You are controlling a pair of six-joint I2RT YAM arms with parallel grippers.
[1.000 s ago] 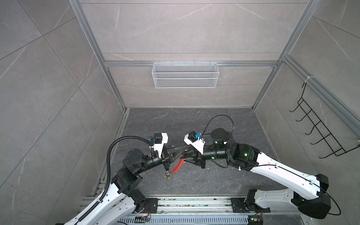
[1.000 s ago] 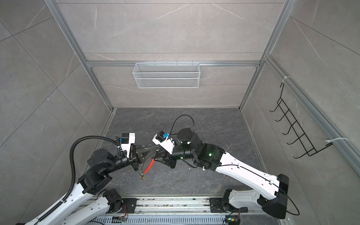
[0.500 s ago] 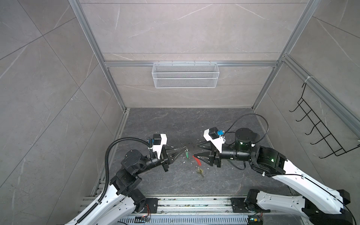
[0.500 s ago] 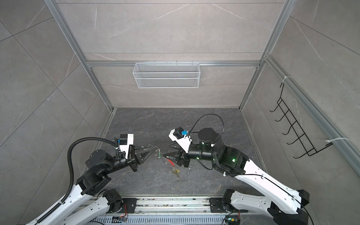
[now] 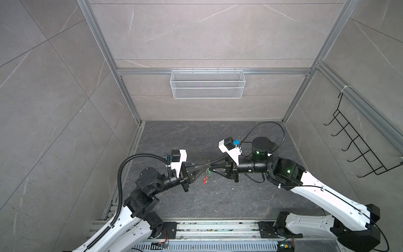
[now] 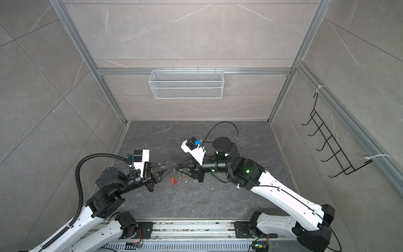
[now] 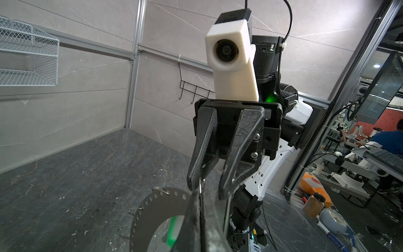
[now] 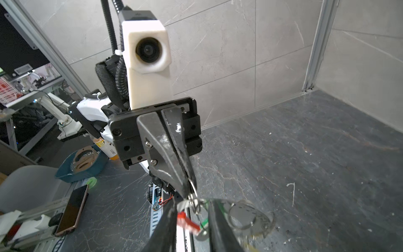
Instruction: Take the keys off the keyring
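Both grippers meet tip to tip above the middle of the dark floor. My left gripper (image 5: 205,170) (image 7: 200,194) is shut on a small metal ring (image 8: 193,197) of the keyring. The keyring's red sleeve (image 5: 205,180) (image 6: 174,180) hangs just below the tips. A grey flat disc with holes (image 7: 150,207) sits beside my left fingers, and a green key (image 7: 173,229) dangles under it. My right gripper (image 5: 209,171) (image 7: 209,189) faces the left one with its jaws a little apart. In the right wrist view the red sleeve (image 8: 187,221) shows in that gap. One right finger (image 7: 196,174) touches the ring.
A white wire basket (image 5: 207,87) hangs on the back wall. A black hook rack (image 5: 359,152) is on the right wall. The arms' base rail (image 5: 218,229) runs along the front edge. White crumbs (image 5: 232,187) lie on the floor below the grippers.
Half a second ago my right gripper had drawn off to the right, jaws wider. It has come back to the left gripper's tips with narrower jaws. The left gripper stayed shut.
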